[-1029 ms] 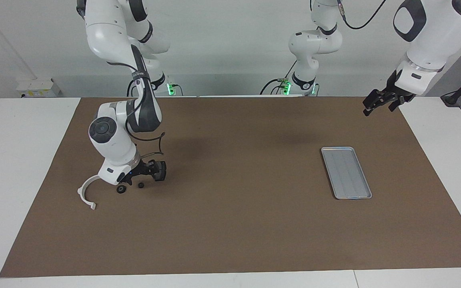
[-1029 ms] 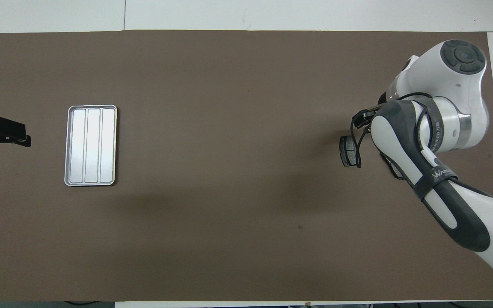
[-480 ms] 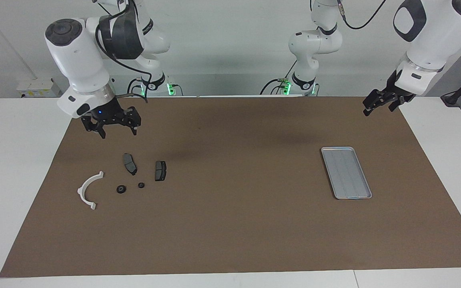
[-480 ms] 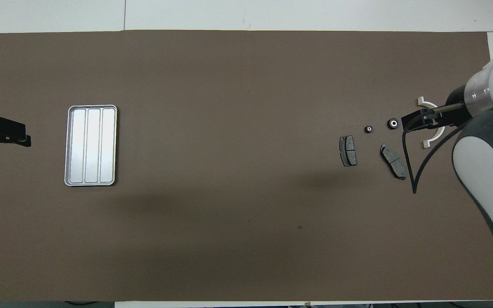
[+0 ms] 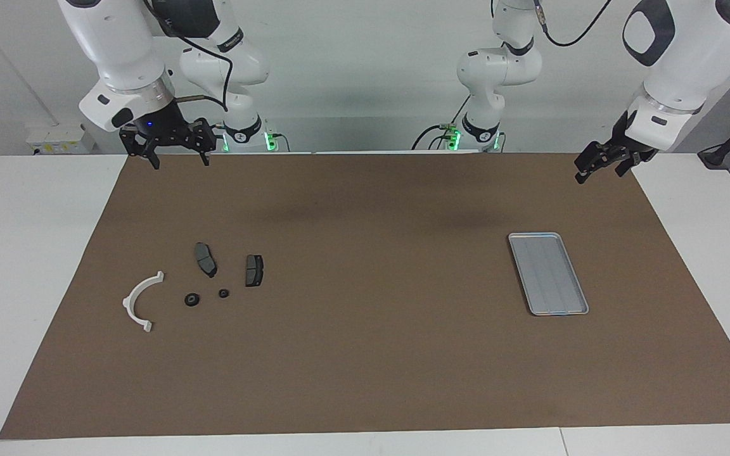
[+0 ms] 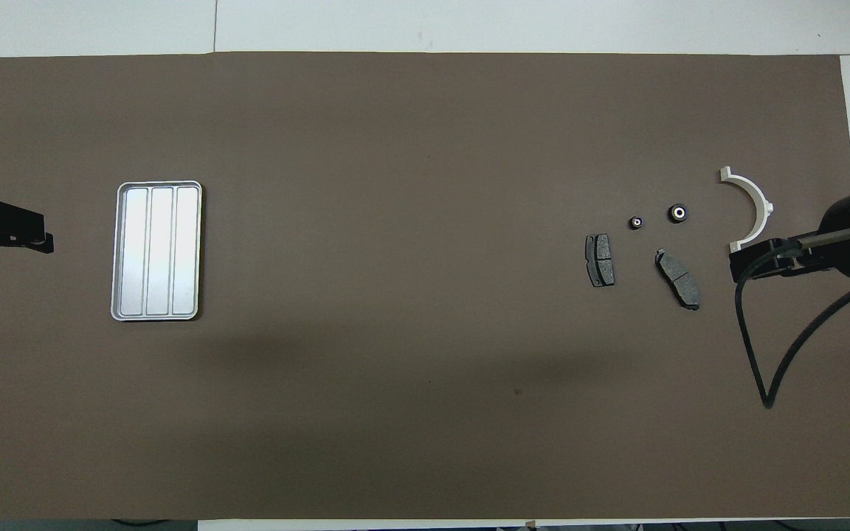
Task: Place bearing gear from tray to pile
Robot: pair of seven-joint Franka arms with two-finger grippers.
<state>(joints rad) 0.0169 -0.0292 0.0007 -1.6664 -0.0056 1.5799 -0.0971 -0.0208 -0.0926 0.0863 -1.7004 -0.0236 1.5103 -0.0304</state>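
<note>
Bearing gears, two small black rings (image 5: 192, 299) and (image 5: 223, 293), lie in the pile at about eight o'clock in the facing view, between the white bracket (image 5: 140, 301) and two brake pads (image 5: 205, 259) (image 5: 253, 270). A second ago the right gripper (image 5: 177, 152) was down among them; now it hangs high at ten o'clock, jaws wide and empty, so the delivery looks done. The tray (image 5: 548, 273) at three o'clock holds nothing. The left gripper (image 5: 601, 166) waits at two o'clock, open.

Overhead, the gears (image 6: 679, 213) sit at three o'clock, the tray (image 6: 157, 251) at nine.
</note>
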